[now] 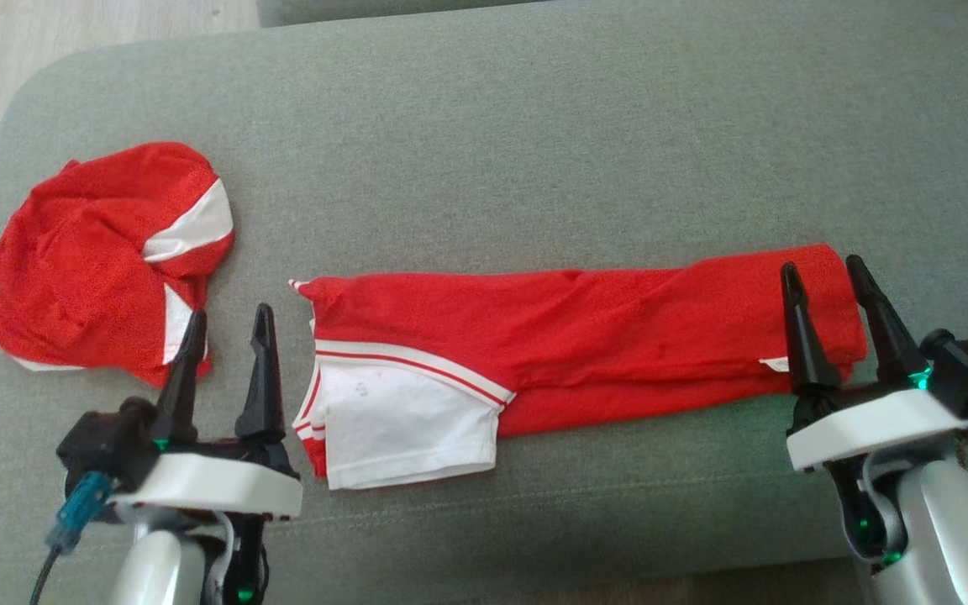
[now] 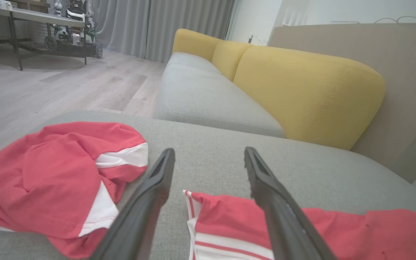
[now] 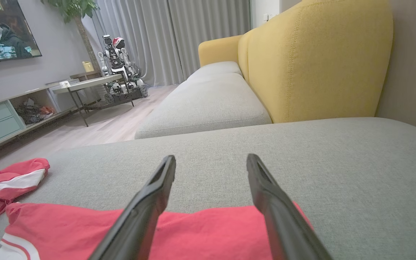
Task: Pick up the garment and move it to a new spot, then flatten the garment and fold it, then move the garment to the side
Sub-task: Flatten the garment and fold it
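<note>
2 garments on cushion, one crumpled, one a long folded strip, flat; left gripper [image 1: 229,313] jaws wide, empty, just beside sleeve end; right gripper [image 1: 823,265] jaws wide, empty, over other end; we judge both poised for next fold

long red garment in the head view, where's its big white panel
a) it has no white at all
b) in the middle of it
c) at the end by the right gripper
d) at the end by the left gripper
d: the big white panel lies at the end of the long red garment next to the left gripper, while the end by the right gripper is nearly all red.
</note>
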### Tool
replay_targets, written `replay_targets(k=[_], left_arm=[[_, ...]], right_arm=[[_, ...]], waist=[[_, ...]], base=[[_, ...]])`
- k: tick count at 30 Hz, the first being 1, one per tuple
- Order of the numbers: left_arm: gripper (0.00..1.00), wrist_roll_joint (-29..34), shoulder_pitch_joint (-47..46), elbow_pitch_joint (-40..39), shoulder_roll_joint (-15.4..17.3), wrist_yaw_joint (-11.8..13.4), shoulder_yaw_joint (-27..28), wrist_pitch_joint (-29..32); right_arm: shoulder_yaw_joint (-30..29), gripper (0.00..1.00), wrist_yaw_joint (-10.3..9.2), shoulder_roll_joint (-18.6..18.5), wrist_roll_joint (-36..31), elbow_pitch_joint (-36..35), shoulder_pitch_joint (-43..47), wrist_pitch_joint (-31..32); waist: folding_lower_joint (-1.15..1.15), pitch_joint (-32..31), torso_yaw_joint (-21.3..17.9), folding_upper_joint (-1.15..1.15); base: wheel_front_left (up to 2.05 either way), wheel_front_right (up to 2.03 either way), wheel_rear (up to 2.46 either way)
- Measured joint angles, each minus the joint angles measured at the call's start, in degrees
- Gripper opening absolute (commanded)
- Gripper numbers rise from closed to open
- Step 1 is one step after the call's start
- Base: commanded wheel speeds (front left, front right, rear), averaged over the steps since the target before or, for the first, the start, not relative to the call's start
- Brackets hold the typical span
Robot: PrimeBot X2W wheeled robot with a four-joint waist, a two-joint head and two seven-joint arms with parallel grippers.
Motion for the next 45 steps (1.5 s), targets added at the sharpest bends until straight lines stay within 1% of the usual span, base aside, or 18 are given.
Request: replay_targets(k=[9,12,14,18,21,25,30,35,38,41,42,45], left_arm=[[1.0,-0.48,0.01,-0.18,-0.15,0.15,-0.63,0.0],[1.0,-0.46,-0.02,-0.29,-0.15,0.16,-0.66,0.0],[1.0,-0.09,-0.15,-0.26,-0.15,0.16,-0.97,0.0],[1.0,0.63,-0.31,-0.13,-0.19,0.2,-2.36,0.0],[1.0,0.87,-0.42,0.11,-0.2,0.67,-2.54,0.0],[1.0,1.71,-1.29,0.11,-0.2,0.67,-2.89,0.0],[1.0,1.74,-2.8,0.12,-0.21,0.67,-3.25,0.0],[1.0,1.76,-2.82,0.25,-0.21,0.67,-3.68,0.0],[1.0,2.12,-3.16,0.35,-0.21,0.67,-3.66,0.0],[1.0,2.12,-3.64,0.4,-0.21,0.67,-3.67,0.0],[1.0,2.12,-3.97,0.41,-0.21,0.67,-3.68,0.0],[1.0,2.12,-4.65,0.43,-0.22,0.67,-3.8,0.0]], right_arm=[[-2.0,1.0,0.0,0.86,-0.32,-0.42,0.86,0.0],[-3.28,1.0,0.0,1.6,-0.1,1.01,0.84,0.0],[-4.08,1.0,0.0,1.89,-0.44,3.21,0.77,0.0],[-7.95,1.0,0.0,2.64,-1.45,9.06,0.1,0.0],[-10.15,1.0,0.0,3.78,-1.07,13.82,-2.34,0.0],[-12.16,1.0,0.0,3.8,-0.04,18.76,-6.55,0.52],[-12.45,1.0,0.0,3.39,0.79,23.45,-9.85,1.37],[-14.13,1.0,0.0,2.35,0.68,27.81,-11.14,1.36],[-15.53,1.0,0.0,1.85,0.24,30.0,-12.51,1.32],[-15.57,1.0,0.0,1.82,0.3,30.95,-13.54,1.27],[-15.27,1.0,0.0,1.82,0.66,31.26,-13.97,1.29],[-13.88,1.0,0.0,1.77,4.89,32.12,-15.1,2.69]], waist=[[0.0,0.37,0.16,0.0],[0.0,0.71,0.19,0.0],[0.0,1.07,0.21,0.0],[0.0,2.1,0.52,0.0],[0.0,2.64,0.75,0.0],[0.0,4.11,1.02,0.0],[0.0,5.76,1.66,0.0],[0.0,6.49,2.11,0.0],[0.0,7.05,2.14,0.0],[0.0,7.46,2.15,0.0],[0.0,7.62,2.16,0.0],[0.0,8.06,2.21,0.0]], base=[[0.0,0.0,0.0],[0.0,0.0,0.0],[0.0,0.0,0.0],[0.0,0.0,0.0],[0.0,0.0,0.0],[0.0,0.0,0.0],[0.0,0.0,0.0],[0.0,0.0,0.0],[0.0,0.0,0.0],[0.0,0.0,0.0],[0.0,0.0,0.0],[0.0,0.0,0.0]])
